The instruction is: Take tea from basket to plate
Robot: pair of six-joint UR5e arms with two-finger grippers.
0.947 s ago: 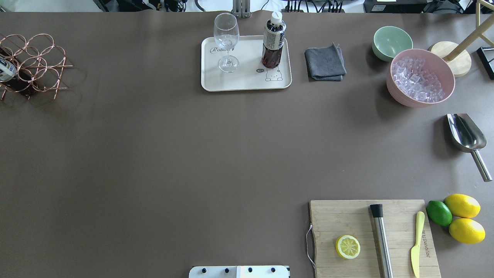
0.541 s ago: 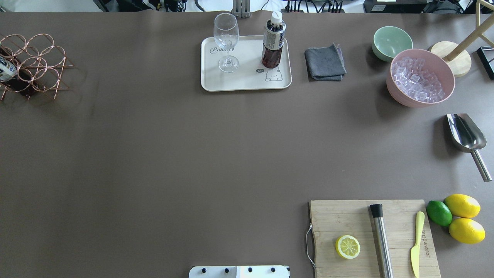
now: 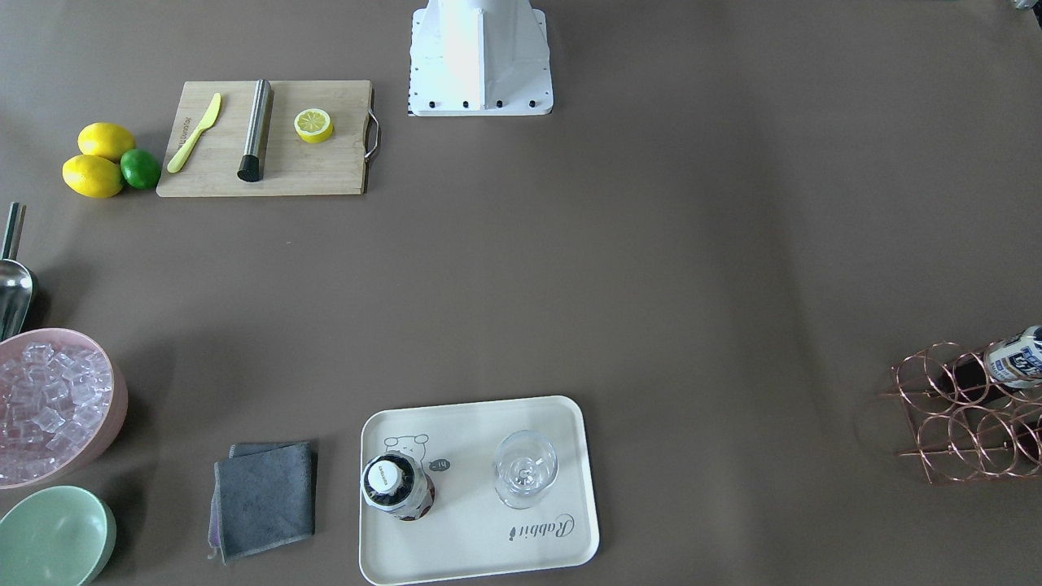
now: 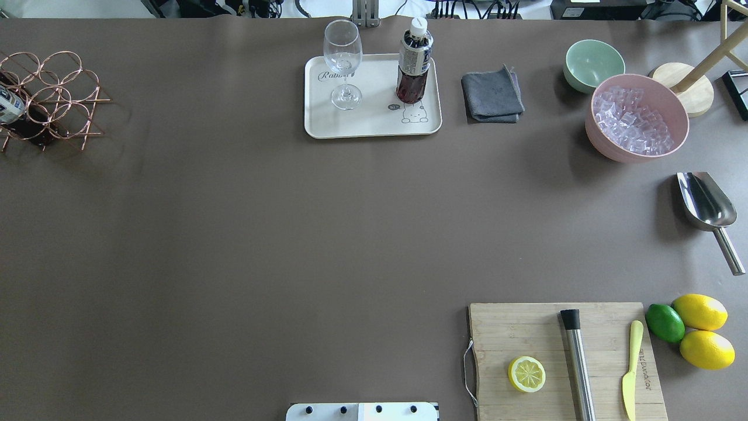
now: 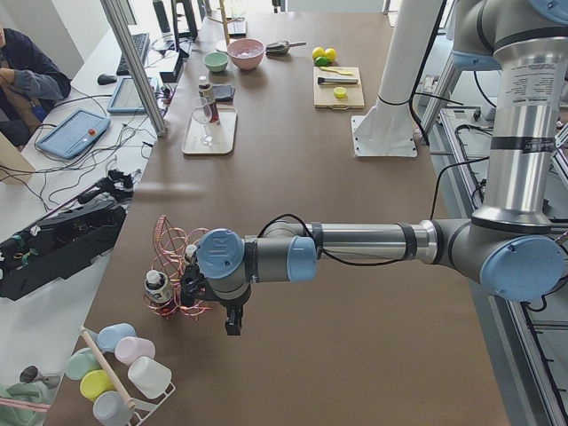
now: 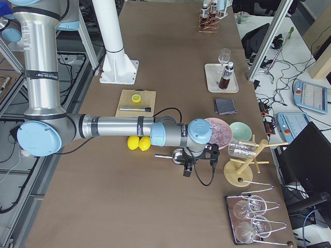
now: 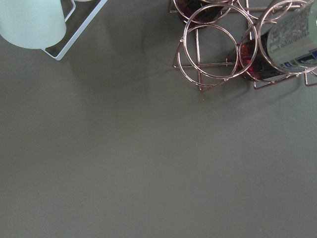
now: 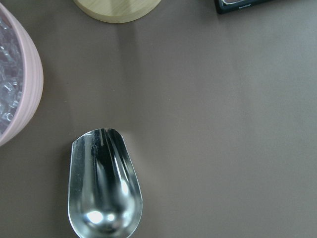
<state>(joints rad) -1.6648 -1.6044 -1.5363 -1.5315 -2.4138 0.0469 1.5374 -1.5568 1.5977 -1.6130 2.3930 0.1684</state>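
One tea bottle stands upright on the bear tray; two more tea bottles stand in the copper wire basket near the left gripper. Whether either arm's jaws are open cannot be told.

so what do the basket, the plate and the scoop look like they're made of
The basket: thin metal wire, shiny rose-gold or copper finish, bent into open rings. The plate: probably plastic or melamine, matte cream, smooth with printed artwork; could be ceramic. The scoop: polished metal, likely stainless steel, judging by mirror-like reflections.
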